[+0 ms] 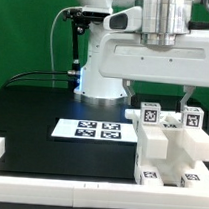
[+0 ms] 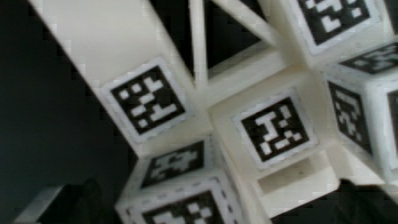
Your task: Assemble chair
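- Exterior view: the arm's white wrist housing (image 1: 156,51) fills the upper right of the frame, directly above the chair (image 1: 175,147).
- Chair: a blocky, stepped white structure standing on the black bench (image 1: 32,113) at the lower right of the frame; small black-and-white square tags mark its upper blocks and its lower front face.
- Claw (image 1: 165,99): two pale grey fingers hang from the wrist housing, one (image 1: 141,95) at the exterior view's left of the chair's top, the other (image 1: 189,101) at its right. The jaws stand spread wide; nothing is seen clamped between them. Whether the fingertips touch the upper blocks cannot be told.
- Marker board (image 1: 89,130): a thin flat white sheet with several square tags, lying on the bench in the centre of the frame, just to the exterior view's left of the chair and apart from it.
- Border rails (image 1: 48,179): long low white bars along the lower edge of the frame, with a short piece at the lower left.
- Background: a green backdrop (image 1: 27,28) and a dark cable (image 1: 71,40) beside the robot's white base (image 1: 99,77) in the upper centre.
- Wrist view: a close, tilted look at the chair's white blocks (image 2: 214,110), with several tags facing the camera; the picture is partly blurred at its right side.
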Controlling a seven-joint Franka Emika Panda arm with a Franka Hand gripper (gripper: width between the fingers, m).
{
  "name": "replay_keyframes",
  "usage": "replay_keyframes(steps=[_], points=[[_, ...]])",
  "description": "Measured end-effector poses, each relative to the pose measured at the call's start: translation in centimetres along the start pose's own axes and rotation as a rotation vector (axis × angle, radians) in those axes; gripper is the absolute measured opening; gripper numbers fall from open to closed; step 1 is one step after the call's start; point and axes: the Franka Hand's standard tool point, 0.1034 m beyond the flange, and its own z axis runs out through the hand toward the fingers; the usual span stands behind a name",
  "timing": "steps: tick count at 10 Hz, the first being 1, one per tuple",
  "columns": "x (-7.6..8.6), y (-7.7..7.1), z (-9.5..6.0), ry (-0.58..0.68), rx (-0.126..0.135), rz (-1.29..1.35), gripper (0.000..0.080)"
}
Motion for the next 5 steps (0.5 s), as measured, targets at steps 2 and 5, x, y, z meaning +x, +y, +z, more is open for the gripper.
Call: replay_keyframes(steps=[2, 5], points=[[0.42, 0.52, -0.01, 0.002, 0.000, -0.092, 0.0649], [0.40, 0.48, 0.01, 0.001, 0.001, -0.033, 0.0418]])
